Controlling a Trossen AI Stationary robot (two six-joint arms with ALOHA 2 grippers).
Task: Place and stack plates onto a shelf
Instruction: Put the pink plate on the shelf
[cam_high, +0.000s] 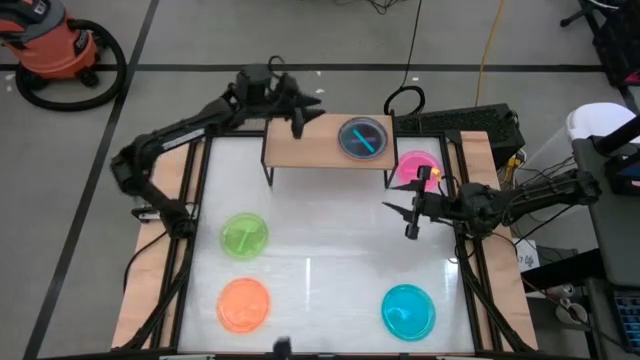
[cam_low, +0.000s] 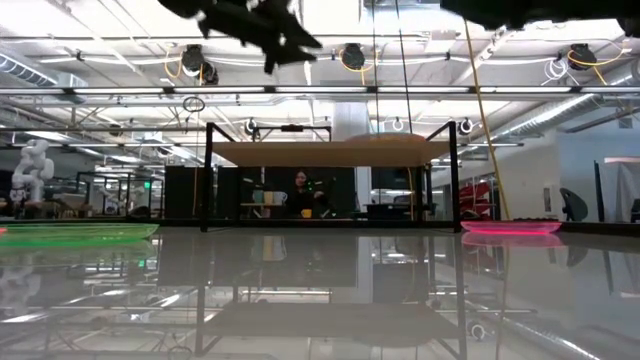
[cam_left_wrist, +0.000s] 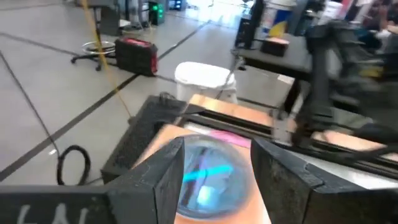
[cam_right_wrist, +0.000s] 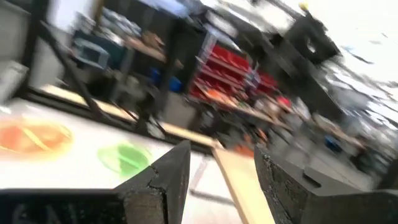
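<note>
The light-wood shelf (cam_high: 315, 142) stands at the table's far edge. On its right half lie dark bluish translucent plates (cam_high: 362, 137), stacked; how many I cannot tell. They also show in the left wrist view (cam_left_wrist: 208, 171). My left gripper (cam_high: 305, 108) hangs open and empty above the shelf's left half, pointing toward the plates. My right gripper (cam_high: 405, 215) is open and empty above the table's right middle. A pink plate (cam_high: 417, 167), a green plate (cam_high: 244, 236), an orange plate (cam_high: 243, 304) and a blue plate (cam_high: 408, 310) lie flat on the table.
The pink plate lies on the table beside the shelf's right legs. The low view shows the shelf board (cam_low: 330, 152) on thin black legs, with the green plate (cam_low: 75, 233) to its left and the pink plate (cam_low: 510, 228) to its right. Cables lie behind the shelf (cam_high: 470, 120).
</note>
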